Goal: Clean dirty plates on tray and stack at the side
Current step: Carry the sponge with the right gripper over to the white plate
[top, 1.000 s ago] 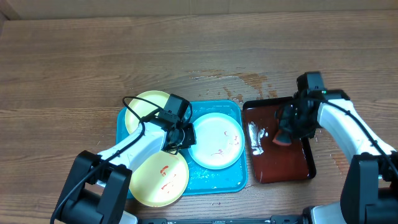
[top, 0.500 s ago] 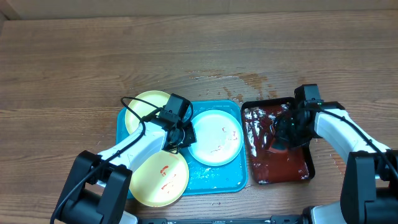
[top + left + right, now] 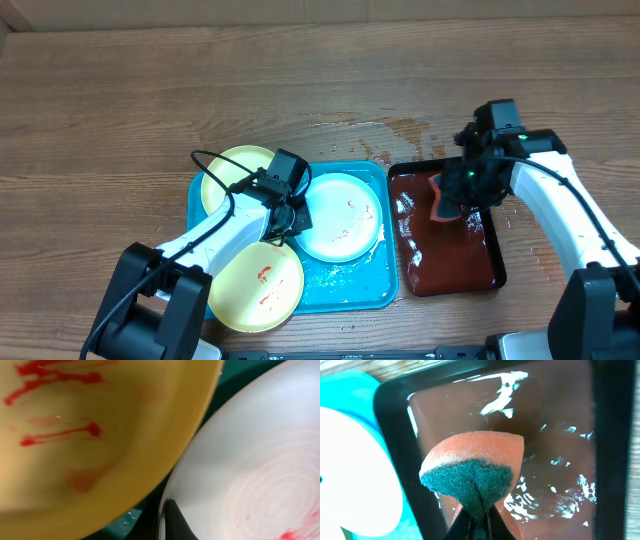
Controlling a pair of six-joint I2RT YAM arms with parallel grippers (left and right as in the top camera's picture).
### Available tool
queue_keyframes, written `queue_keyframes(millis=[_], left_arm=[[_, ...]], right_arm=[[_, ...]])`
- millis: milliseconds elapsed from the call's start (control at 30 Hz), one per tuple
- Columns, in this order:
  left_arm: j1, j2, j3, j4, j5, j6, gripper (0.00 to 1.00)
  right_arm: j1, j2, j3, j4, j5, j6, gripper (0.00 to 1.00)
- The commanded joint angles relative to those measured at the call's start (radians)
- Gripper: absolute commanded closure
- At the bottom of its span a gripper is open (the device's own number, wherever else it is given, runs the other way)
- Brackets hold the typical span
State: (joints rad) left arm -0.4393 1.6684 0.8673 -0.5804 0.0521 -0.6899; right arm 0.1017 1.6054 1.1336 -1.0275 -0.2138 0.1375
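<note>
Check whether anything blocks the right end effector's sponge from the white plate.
Nothing tall. Between the orange foam sponge in the right end effector and the pale mint-white round plastic plate lie only the rims of the dark red-brown tray and the turquoise rectangular plastic tray. The left end effector grips its far edge.

Left arm reaches in from 7 o'clock, left gripper (image 3: 293, 212) pinching the mint-white plate (image 3: 345, 235) rim; right gripper (image 3: 452, 198), at 3 o'clock, clamps a sponge (image 3: 472, 467).

Robot lab (2 arms (image 3: 215, 237) (image 3: 562, 197), wooden table (image 3: 150, 100))
</note>
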Motion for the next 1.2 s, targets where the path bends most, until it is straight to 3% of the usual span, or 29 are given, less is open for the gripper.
queue_keyframes(millis=[0, 167, 267, 433, 700, 967, 1167], left_arm=[[0.009, 0.055, -0.050, -0.053, -0.202, -0.024, 0.96], [0.009, 0.055, -0.050, -0.074, -0.210, -0.024, 0.96], [0.009, 0.055, -0.047, -0.080, -0.220, -0.024, 0.96], [0.009, 0.055, -0.039, -0.079, -0.219, -0.013, 0.95], [0.007, 0.054, -0.038, -0.074, -0.216, -0.005, 0.96], [0.007, 0.054, -0.038, -0.066, -0.207, -0.005, 0.96], [0.007, 0.054, -0.038, -0.066, -0.189, -0.002, 0.96]], right_arm=[[0.029, -0.022, 0.020, -0.013, 0.006, -0.004, 0.96], [0.043, -0.022, 0.020, -0.055, 0.164, 0.127, 0.96], [0.043, -0.022, 0.020, -0.066, 0.174, 0.120, 0.96], [0.078, -0.022, 0.026, -0.063, 0.028, -0.013, 0.96], [0.246, -0.022, 0.069, -0.005, -0.047, 0.004, 0.96], [0.436, -0.021, 0.071, 0.142, -0.076, 0.369, 0.96], [0.566, 0.068, 0.058, 0.279, -0.045, 0.542, 0.96]])
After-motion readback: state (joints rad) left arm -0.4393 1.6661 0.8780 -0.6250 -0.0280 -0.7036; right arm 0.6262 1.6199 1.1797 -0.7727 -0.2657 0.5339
